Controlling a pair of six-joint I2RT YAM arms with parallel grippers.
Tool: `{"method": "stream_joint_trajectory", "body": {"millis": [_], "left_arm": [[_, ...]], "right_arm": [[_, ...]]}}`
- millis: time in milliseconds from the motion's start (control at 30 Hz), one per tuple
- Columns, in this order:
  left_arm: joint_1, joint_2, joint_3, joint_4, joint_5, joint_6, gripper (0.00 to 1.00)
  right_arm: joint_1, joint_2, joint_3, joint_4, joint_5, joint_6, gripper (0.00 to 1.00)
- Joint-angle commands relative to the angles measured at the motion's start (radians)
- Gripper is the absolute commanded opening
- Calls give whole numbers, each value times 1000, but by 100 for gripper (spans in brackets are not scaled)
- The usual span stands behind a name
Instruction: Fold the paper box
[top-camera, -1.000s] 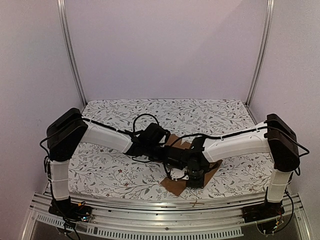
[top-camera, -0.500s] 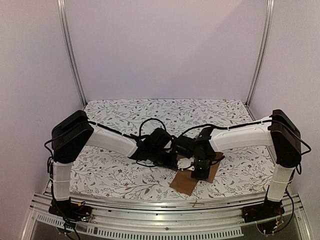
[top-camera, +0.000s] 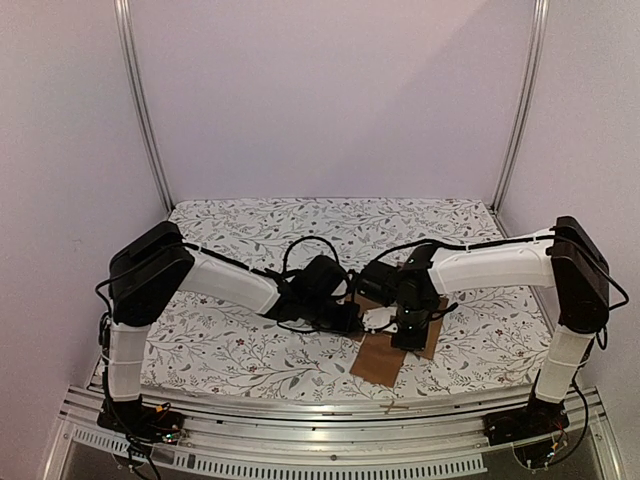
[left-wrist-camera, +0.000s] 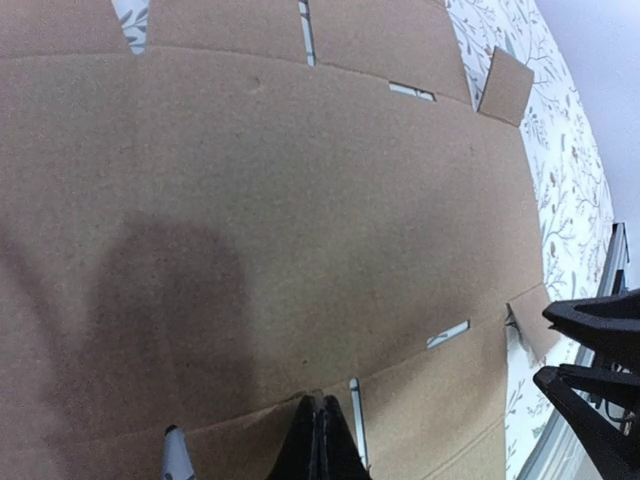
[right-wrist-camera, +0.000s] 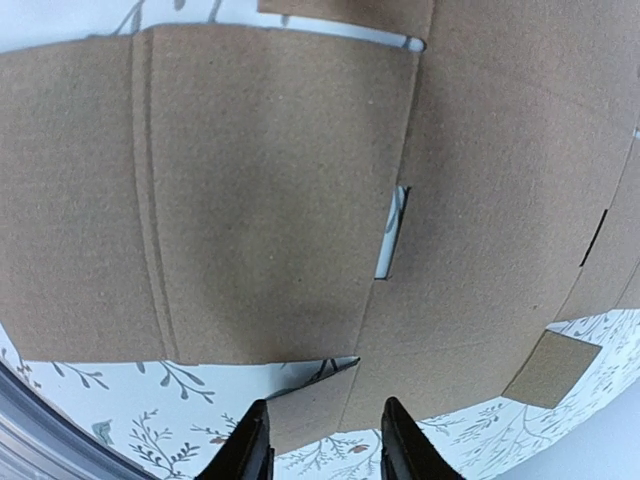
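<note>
The paper box (top-camera: 382, 360) lies as a flat, unfolded brown sheet on the desk (top-camera: 220, 345), near the front edge and a little right of centre, under both wrists. The left tool (left-wrist-camera: 320, 440) is closed, its fingers pressed together with the tips at the sheet's edge beside a cut slit. It seems to be there to pin the cardboard down so it cannot slide, though contact cannot be confirmed. The right tool (right-wrist-camera: 325, 445) is open, its two fingers straddling a small corner flap (right-wrist-camera: 310, 405) that lies flat at the sheet's border. That looks like a line-up for catching the flap and raising it along its crease. The cardboard is plain: no brand, label or print shows anywhere, and the desk cover carries only a leafy pattern.
</note>
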Motion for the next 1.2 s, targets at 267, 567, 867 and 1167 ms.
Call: {"method": "stream_joint_trajectory", "body": {"millis": [267,567,867,1167], "left_arm": [[7,62,-30,-96,8,12,0],[18,62,-34,-85,25,8,0],[23,68,-36,-87,33,17,0],[27,74,-36,-80,39,25,0]], "right_arm": [[13,-83,-58,-22,-78,-54,57],[28,-74,-135,57,40,-64,59],[-19,-57,-130,76,75,-47,31],[-94,-43,-107,28,-43,-76,17]]}}
